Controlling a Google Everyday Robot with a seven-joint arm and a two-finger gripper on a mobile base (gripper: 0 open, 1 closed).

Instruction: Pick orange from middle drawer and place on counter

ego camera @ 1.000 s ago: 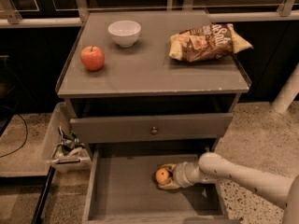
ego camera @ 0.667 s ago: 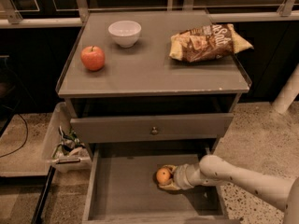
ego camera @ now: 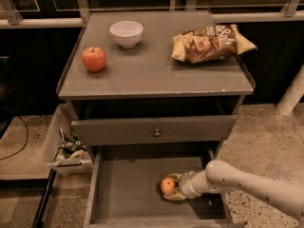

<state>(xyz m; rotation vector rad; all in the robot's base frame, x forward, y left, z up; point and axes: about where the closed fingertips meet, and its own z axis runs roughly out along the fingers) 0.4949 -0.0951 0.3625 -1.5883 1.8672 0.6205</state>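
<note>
A grey cabinet stands on a speckled stone floor (ego camera: 266, 132) in a dim room, seen from above and in front. Dark glass panels in pale metal frames (ego camera: 80, 4) run along the wall behind it.

Far to the left of the fingers, a black cable (ego camera: 16, 141) curves over the floor. Nearer them, a shallow white tray (ego camera: 59, 163) sits on the floor against the cabinet's left side. It holds small odds and ends too jumbled to name.

The counter (ego camera: 156, 77) lies well above the fingers and is flat and grey with worn pale edges. A red apple (ego camera: 94, 59) sits on its left part. A white bowl (ego camera: 126, 33) stands behind and to the right of the apple, apart from it. A crumpled brown and yellow snack bag (ego camera: 211, 42) lies on the right part of the counter.

Under the counter there is a dark gap, then a closed grey drawer front with a small round knob (ego camera: 156, 132), straight above the fingers.

Below that, the middle drawer (ego camera: 123, 189) is pulled out and shows a bare grey floor and low side walls. The orange (ego camera: 166, 185) is inside it, right of centre. The gripper (ego camera: 172, 188) is down in the drawer, reaching in from the right. Its two tan fingers (ego camera: 176, 197) are clasped on the orange, one behind it and one in front.

To the right of the fingers, the pale rounded arm (ego camera: 251, 186) slopes away over the drawer's right wall to the picture's lower right corner. Far up and to the right, a white post (ego camera: 292, 94) leans at the edge.
</note>
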